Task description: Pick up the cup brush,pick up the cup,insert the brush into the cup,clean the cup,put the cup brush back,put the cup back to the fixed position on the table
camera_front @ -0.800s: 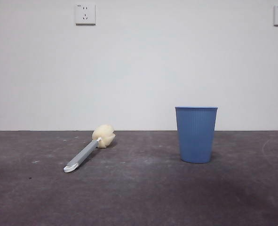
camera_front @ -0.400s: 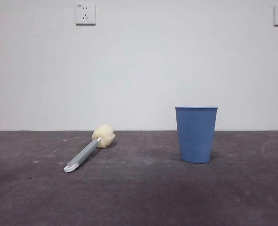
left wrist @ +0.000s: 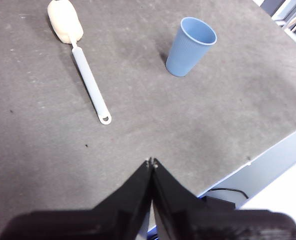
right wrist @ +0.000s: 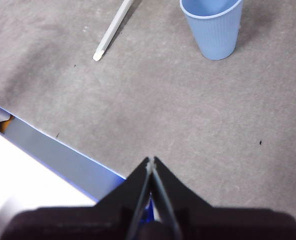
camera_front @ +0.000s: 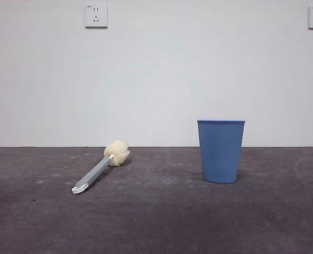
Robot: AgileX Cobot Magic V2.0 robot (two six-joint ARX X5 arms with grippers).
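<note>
The cup brush lies flat on the table at the left, its cream sponge head toward the wall and its white tip toward the front. The blue ribbed cup stands upright to its right, empty inside in the left wrist view. My left gripper hangs shut above the table's near edge, well short of the cup brush. Over the same near edge my right gripper is shut too, with the cup and the brush handle far ahead. Neither gripper holds anything.
A white wall with two sockets rises behind the table. The table's near edge with a blue-grey strip runs below both grippers. Neither arm shows in the front view.
</note>
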